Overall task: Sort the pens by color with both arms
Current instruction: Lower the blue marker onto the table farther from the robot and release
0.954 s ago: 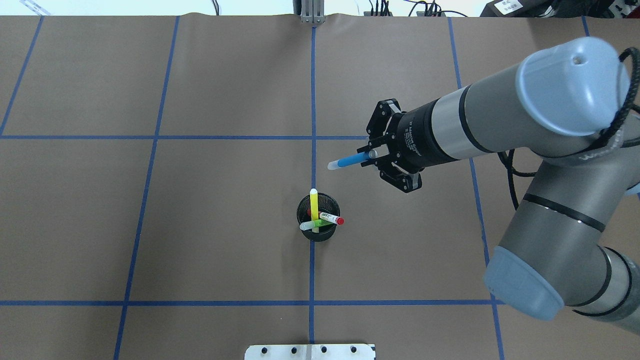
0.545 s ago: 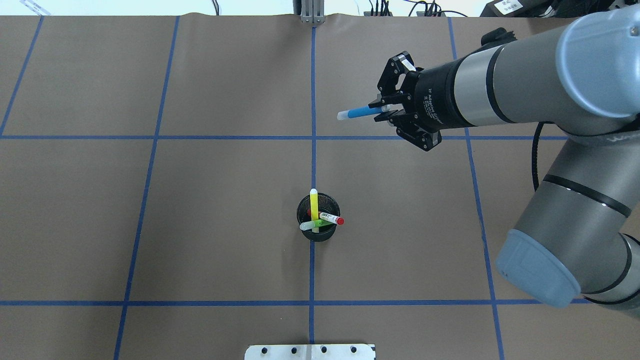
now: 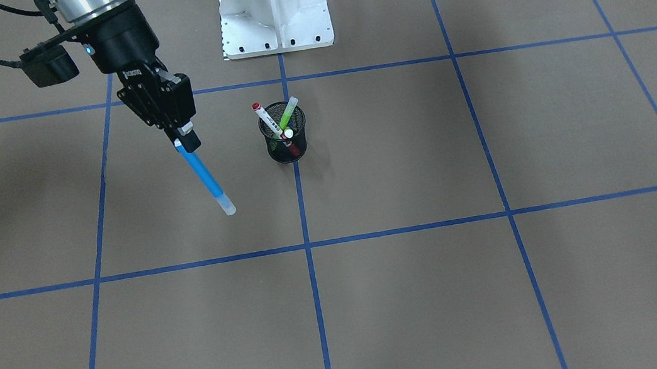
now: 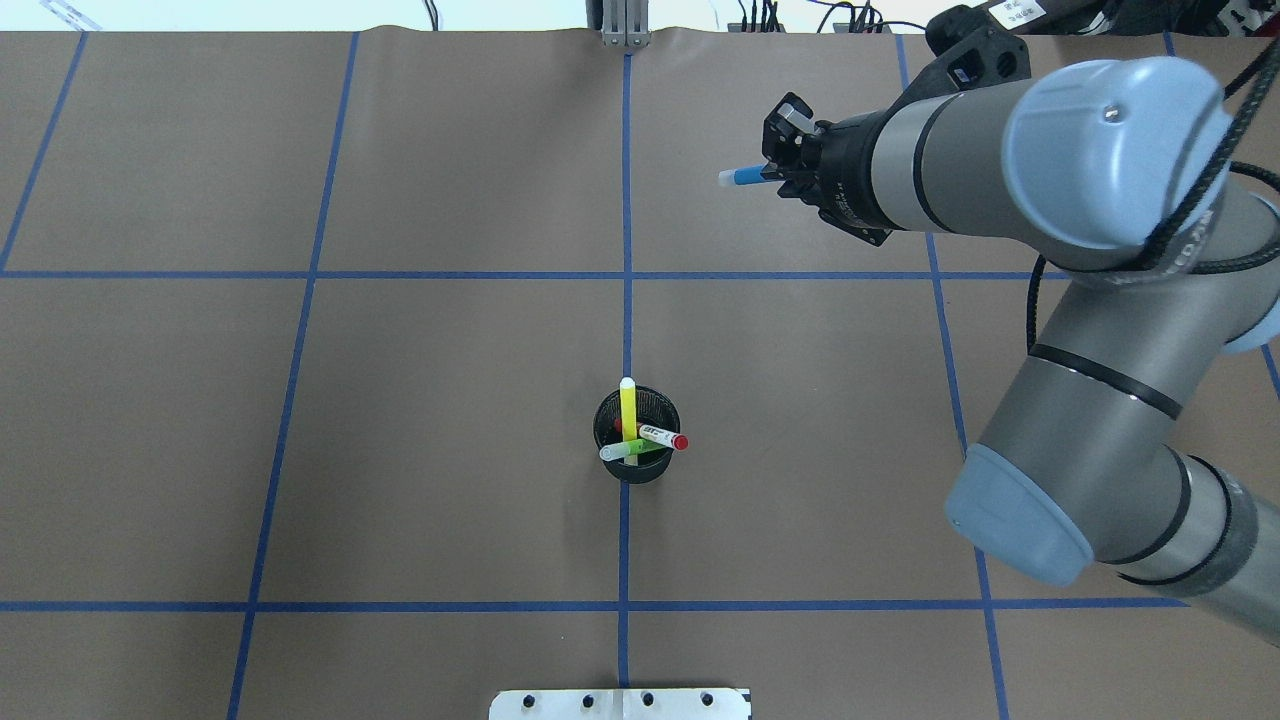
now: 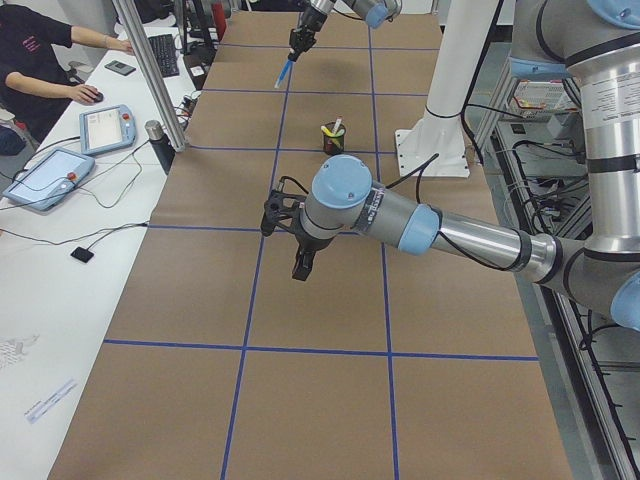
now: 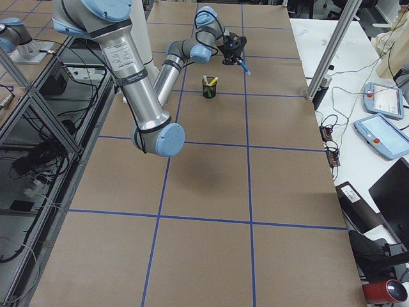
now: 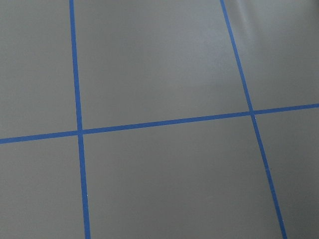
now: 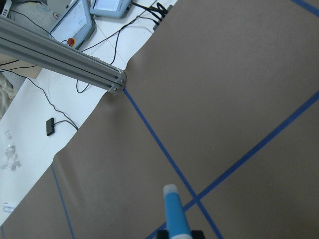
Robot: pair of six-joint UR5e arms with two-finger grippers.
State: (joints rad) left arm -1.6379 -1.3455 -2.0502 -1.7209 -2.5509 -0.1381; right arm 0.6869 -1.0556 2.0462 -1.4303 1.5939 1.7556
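Observation:
My right gripper is shut on the blue pen and holds it in the air over the table's far right part, well away from the cup. The front view shows the gripper with the pen slanting down, clear cap lowest. The pen also shows in the right wrist view. The black mesh cup at the table's middle holds the yellow pen, the red-capped white pen and the lime green pen. My left gripper shows only in the exterior left view; it is open.
Blue tape lines divide the brown table into squares. The white pedestal base stands at the near edge. An aluminium post rises at the far edge. A desk with tablets and a seated person lie beyond that edge.
My right gripper has carried the blue pen away from the cup toward the table's far edge. The three pens in the cup have not moved.

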